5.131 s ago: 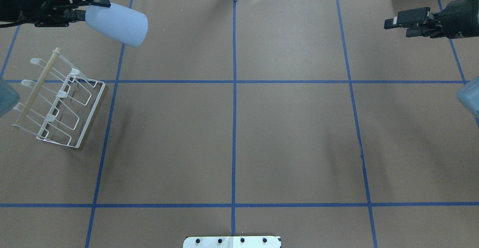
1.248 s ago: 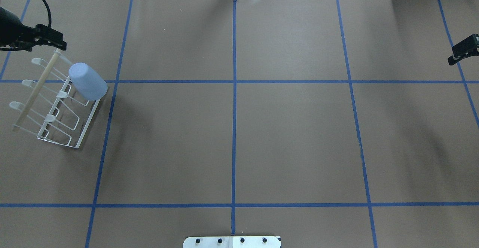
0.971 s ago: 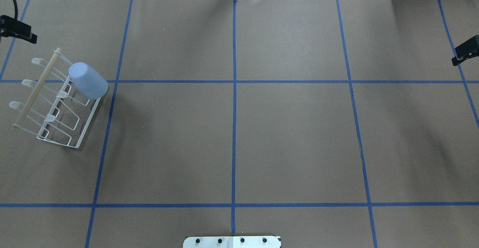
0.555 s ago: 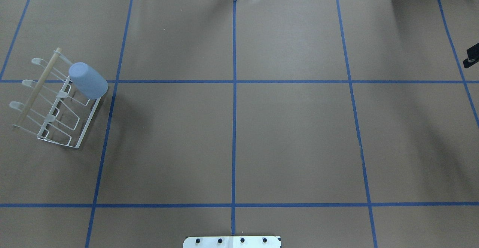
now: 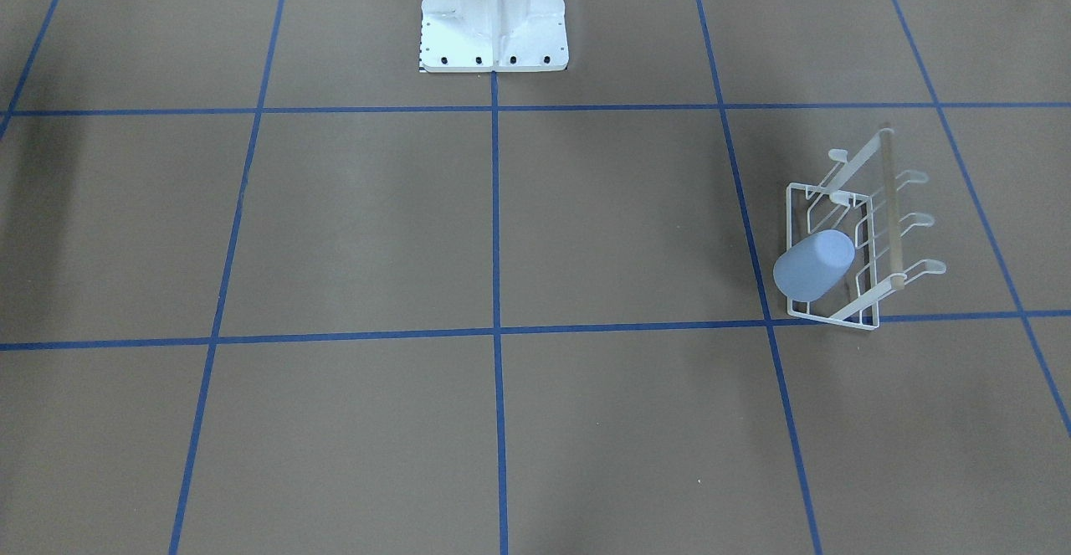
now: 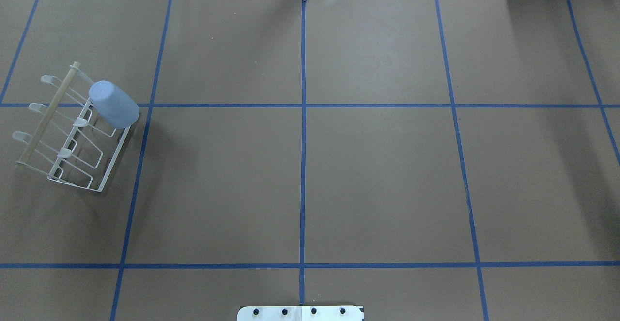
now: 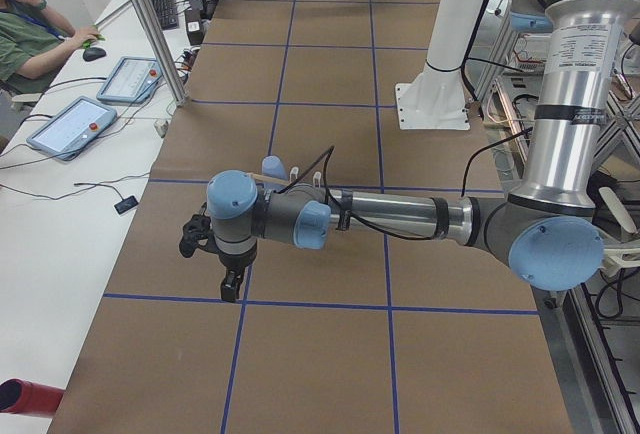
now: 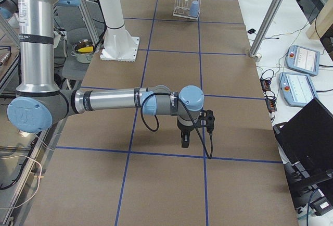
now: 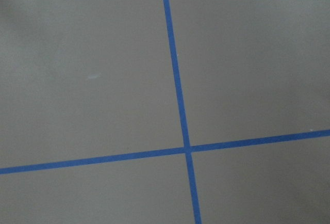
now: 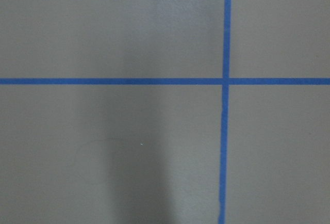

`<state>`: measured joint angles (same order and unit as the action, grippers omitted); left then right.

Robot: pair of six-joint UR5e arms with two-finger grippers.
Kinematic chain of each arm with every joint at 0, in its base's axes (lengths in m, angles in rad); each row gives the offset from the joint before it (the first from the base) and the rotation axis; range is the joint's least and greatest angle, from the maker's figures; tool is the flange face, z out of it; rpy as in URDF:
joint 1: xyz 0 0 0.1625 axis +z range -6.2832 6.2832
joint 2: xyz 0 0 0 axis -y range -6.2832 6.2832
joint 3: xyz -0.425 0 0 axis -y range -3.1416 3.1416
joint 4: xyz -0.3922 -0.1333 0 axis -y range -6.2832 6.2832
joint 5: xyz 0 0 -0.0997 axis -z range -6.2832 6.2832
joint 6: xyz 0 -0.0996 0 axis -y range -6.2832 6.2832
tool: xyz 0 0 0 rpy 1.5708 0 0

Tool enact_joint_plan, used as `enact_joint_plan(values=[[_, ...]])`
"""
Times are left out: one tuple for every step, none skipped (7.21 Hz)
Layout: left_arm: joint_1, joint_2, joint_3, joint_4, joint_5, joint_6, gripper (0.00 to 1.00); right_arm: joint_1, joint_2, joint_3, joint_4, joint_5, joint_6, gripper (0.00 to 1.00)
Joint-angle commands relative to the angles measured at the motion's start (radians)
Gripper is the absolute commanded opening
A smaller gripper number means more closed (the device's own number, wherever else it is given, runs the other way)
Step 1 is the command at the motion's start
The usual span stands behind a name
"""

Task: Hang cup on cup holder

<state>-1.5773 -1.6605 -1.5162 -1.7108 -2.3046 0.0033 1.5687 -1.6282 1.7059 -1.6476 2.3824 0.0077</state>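
Both arms stretch out low and level, wrists bent so each hand points down at the worktop [image 7: 300, 354]. Only the side views show the left hand [image 7: 228, 282] and right hand [image 8: 185, 139], so I cannot tell whether their fingers are apart. The overhead view shows the cup [image 6: 114, 104] upended on a prong of the cup holder [image 6: 47, 114], beyond the left hand's wrist and far from the right hand.

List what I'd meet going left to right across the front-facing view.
pedestal → cup → holder's dowel
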Motion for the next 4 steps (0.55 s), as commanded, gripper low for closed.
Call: enact_joint_plan(values=[[-0.001, 0.027, 0.027, -0.01, 0.004, -0.005, 0.98, 0.021, -0.002, -0.028, 0.0, -0.058, -0.018, 1.0], [-0.003, 0.028, 0.021, -0.004, 0.002, -0.005, 0.98, 0.022, 0.007, -0.025, -0.003, -0.069, -0.017, 1.0], [-0.003, 0.028, 0.018, -0.001, 0.002, -0.006, 0.98, 0.03, 0.016, -0.026, -0.012, -0.069, -0.017, 1.0], [-0.003, 0.028, 0.018, -0.001, 0.002, -0.008, 0.98, 0.042, 0.016, -0.023, -0.015, -0.066, -0.015, 1.0]])
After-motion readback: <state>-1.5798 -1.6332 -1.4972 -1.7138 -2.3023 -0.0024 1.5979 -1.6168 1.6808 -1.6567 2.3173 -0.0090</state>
